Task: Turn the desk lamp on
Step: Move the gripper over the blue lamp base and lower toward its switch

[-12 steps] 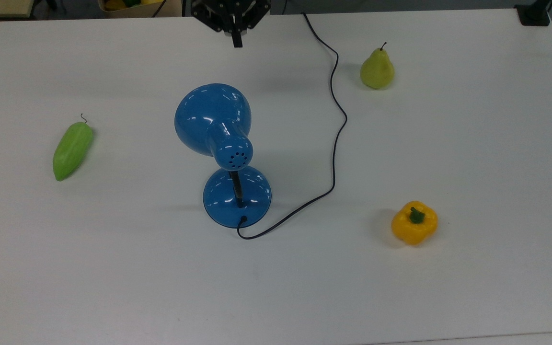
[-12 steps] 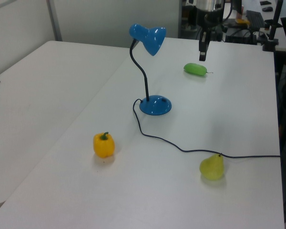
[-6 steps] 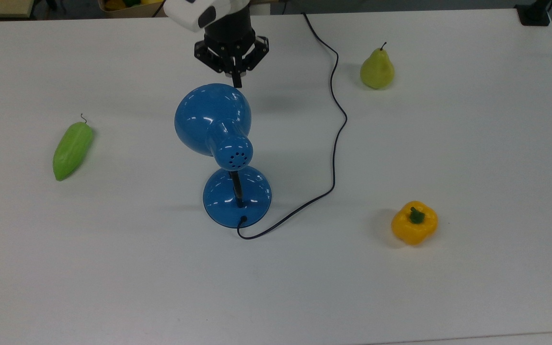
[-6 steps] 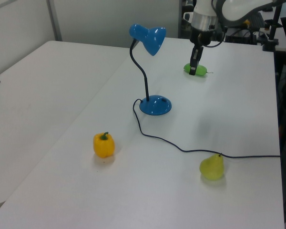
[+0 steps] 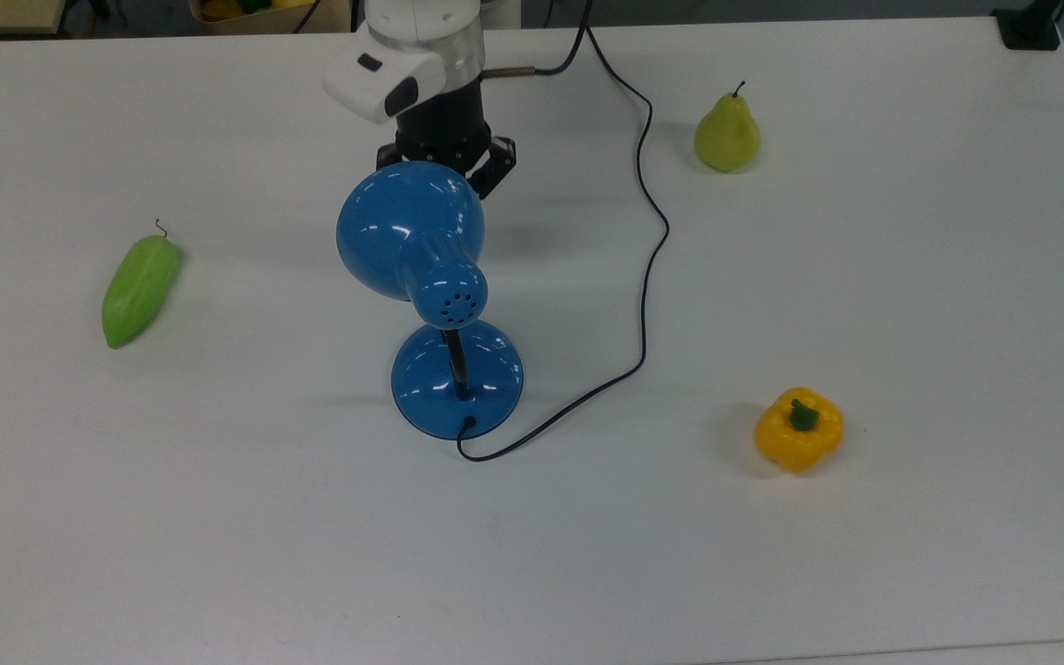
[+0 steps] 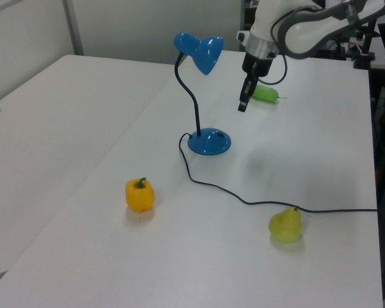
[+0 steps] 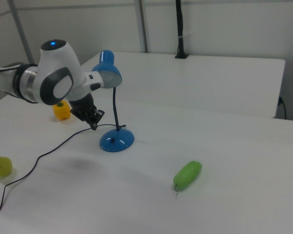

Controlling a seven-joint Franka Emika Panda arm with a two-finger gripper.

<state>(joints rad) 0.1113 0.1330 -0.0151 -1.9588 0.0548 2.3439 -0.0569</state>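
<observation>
- Lamp [image 6: 199, 51] mid-frame in left view, base [image 6: 209, 141] on desk [image 6: 321, 173].
- Tool [image 6: 242, 104] clenched, hanging upper right of base.
- Next: descend slow, press switch w/ fingertips; don't tip lamp.

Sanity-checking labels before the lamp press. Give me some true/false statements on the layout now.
1. The desk lamp stands upright on its base. True.
2. The gripper is touching the lamp base. False: it hangs in the air beside the lamp.
3. The pear lies against the yellow pepper. False: they sit well apart, either side of the cord.
4. In the top view, the green vegetable is left of the lamp. True.
</observation>
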